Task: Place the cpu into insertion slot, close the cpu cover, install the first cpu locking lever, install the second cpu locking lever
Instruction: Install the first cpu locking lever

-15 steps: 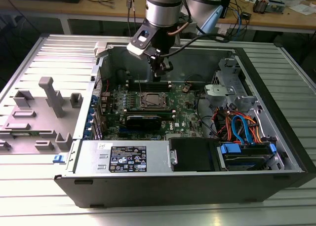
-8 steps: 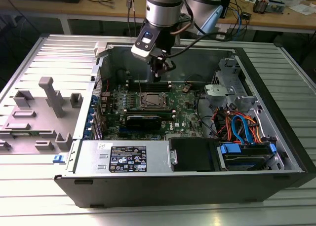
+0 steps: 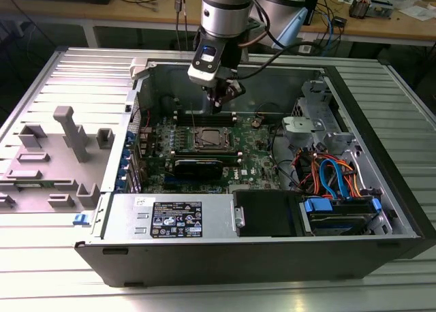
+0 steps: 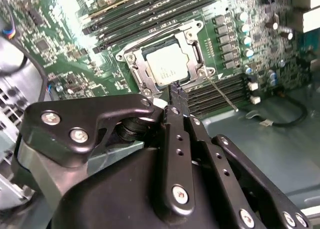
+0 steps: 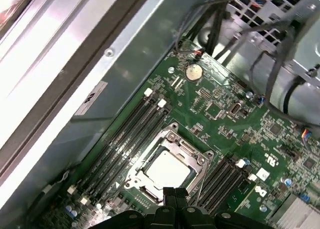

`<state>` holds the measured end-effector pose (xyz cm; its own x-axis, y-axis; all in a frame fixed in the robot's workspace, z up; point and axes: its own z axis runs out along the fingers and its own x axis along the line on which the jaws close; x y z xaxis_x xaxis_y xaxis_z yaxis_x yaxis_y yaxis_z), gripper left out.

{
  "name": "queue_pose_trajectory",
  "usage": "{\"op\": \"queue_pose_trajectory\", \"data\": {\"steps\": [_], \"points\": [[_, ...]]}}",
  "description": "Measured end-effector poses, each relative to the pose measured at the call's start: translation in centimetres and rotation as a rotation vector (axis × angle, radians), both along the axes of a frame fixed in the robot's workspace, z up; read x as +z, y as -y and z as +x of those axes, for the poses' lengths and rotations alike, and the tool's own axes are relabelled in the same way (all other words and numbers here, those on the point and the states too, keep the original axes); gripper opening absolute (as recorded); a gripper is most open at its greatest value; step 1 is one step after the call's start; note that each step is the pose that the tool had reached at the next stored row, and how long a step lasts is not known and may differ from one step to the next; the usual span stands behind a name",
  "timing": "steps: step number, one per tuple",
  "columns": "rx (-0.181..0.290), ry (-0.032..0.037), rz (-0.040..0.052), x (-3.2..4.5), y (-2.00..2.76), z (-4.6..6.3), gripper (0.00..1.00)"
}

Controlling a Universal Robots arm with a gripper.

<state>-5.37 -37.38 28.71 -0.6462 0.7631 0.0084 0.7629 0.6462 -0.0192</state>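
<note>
Your gripper (image 4: 177, 92) is clenched on nothing, above the cpu (image 4: 167, 66); the cpu cover (image 4: 198, 50) lies over it, one locking lever (image 4: 222, 93) jutting aside.

Cover's one side out of sight!
In the first wrist view the fingers (image 5: 170, 196) block one side of the cpu cover (image 5: 190, 148), the gripper (image 5: 175, 191) runs off the picture's edge; in the exterior view the cpu (image 3: 208, 139) is small but in sight.
</note>
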Motion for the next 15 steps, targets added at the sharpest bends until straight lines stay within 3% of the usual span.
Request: {"op": "queue_pose_trajectory", "data": {"steps": [5,10,15], "points": [[0.116,0.0000,0.0001,-0.04,0.00,-0.02,0.11],[0.187,0.0000,0.0001,-0.04,0.00,-0.02,0.11],[0.200,0.0000,0.0001,-0.04,0.00,-0.02,0.11]]}}
